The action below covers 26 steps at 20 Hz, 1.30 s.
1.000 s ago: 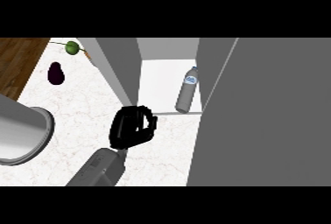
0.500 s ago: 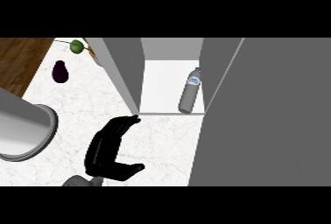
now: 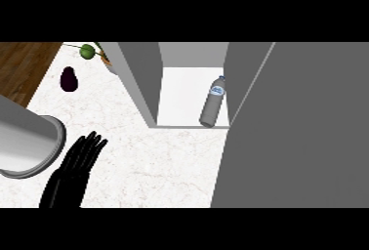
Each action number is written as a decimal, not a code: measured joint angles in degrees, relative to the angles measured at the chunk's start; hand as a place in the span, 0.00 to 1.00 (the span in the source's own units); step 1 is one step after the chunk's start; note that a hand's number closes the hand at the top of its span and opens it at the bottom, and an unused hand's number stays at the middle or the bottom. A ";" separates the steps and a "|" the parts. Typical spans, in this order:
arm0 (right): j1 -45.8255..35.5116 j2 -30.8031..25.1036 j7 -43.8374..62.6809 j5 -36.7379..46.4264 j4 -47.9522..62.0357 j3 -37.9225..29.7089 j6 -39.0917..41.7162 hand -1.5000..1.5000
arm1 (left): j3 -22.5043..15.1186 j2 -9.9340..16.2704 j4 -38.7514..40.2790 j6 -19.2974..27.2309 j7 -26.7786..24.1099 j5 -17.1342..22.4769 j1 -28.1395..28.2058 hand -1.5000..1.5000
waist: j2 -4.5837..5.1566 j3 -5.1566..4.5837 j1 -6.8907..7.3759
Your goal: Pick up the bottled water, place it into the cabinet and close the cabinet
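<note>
The bottled water [image 3: 212, 102], clear with a blue label and cap, lies inside the open cabinet [image 3: 141, 83] on its white floor, at the right side next to the door. The cabinet's grey door [image 3: 302, 136] stands open and fills the right of the view. My left hand [image 3: 75, 163] is low at the left over the counter, well away from the bottle, open with straight fingers pointing up and holding nothing. My right hand does not show.
A large metal pot [image 3: 25, 146] sits at the left edge, close beside my left hand. A dark eggplant [image 3: 69, 79] and a green plant [image 3: 89, 50] lie at the back left. The white counter [image 3: 166, 161] stretches before the cabinet.
My left hand has pulled back from the cabinet's front toward the lower left, and its curled fingers have straightened. The bottle stays in the cabinet; the door has not moved.
</note>
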 measured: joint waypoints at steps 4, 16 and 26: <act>-2.76 0.75 1.16 0.59 0.09 7.02 -2.68 1.00 | 2.43 4.40 -2.28 -0.87 -1.62 -0.64 4.26 0.00 | -0.09 -0.04 0.27; -20.78 5.09 6.18 6.05 2.02 27.76 -16.08 1.00 | 7.31 12.00 -10.57 -3.35 -1.15 1.31 10.54 0.00 | -0.56 -0.23 0.55; -41.27 19.03 11.32 29.55 11.36 45.62 -36.44 1.00 | 11.94 17.13 -16.88 -6.13 1.21 5.41 14.99 0.00 | -0.26 -0.12 1.47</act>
